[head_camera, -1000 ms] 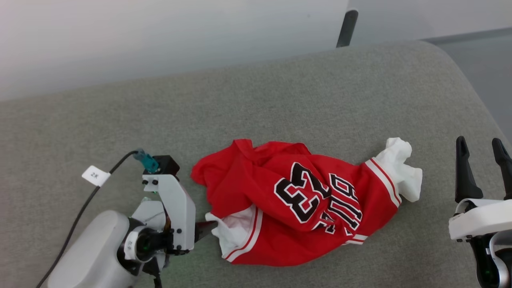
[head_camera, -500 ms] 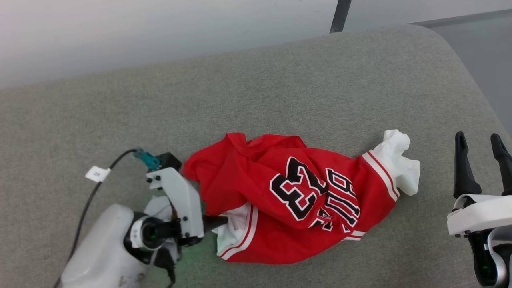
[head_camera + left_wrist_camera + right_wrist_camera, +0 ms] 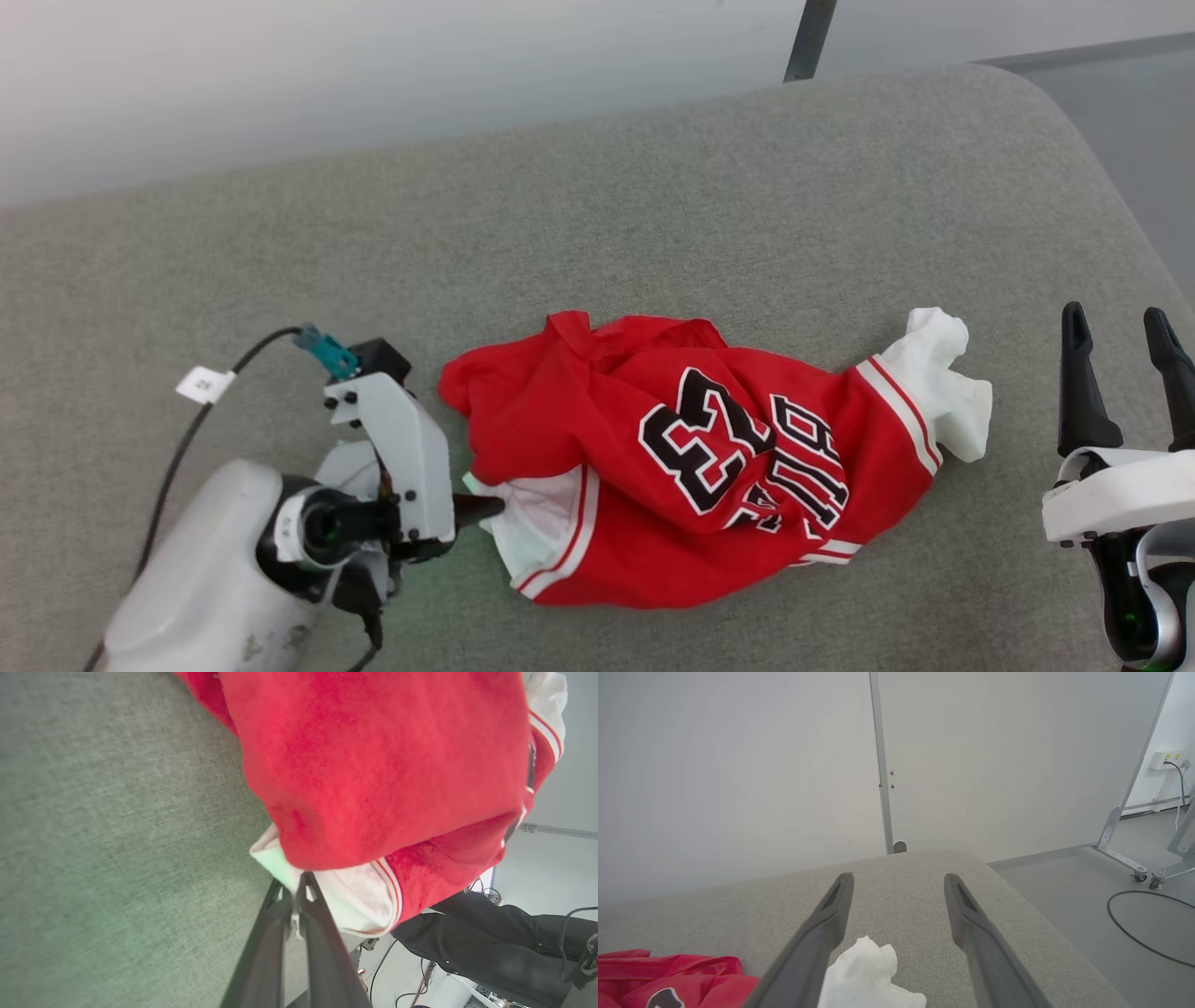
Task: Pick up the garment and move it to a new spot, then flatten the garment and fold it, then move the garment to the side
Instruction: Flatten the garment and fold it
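Left wrist view caught the left gripper (image 3: 293, 889) clenched tight, its two dark fingers (image 3: 322, 938) pressed together with a thin fold of the near white sleeve (image 3: 348, 898) trapped between the tips. That sleeve, edged in red-and-white stripes, poked out from under the red body of the garment (image 3: 373, 765).

From the head camera, the arm lay low over the grey cushion (image 3: 653, 187) at the near left, pointing right into the cloth. A black cable (image 3: 182, 448) with a small white label (image 3: 205, 384) trailed off its wrist.

The garment sat crumpled in the middle of the cushion, a little towards the near side, with the black "23" and lettering facing up. Its other sleeve (image 3: 943, 392) bunched out at the right end.

The right gripper (image 3: 1116, 322) stood at the near right edge of the cushion, fingers spread wide and grasping nothing, apart from the cloth. In the right wrist view the bunched sleeve showed low between its fingers, and I could not tell any contact there
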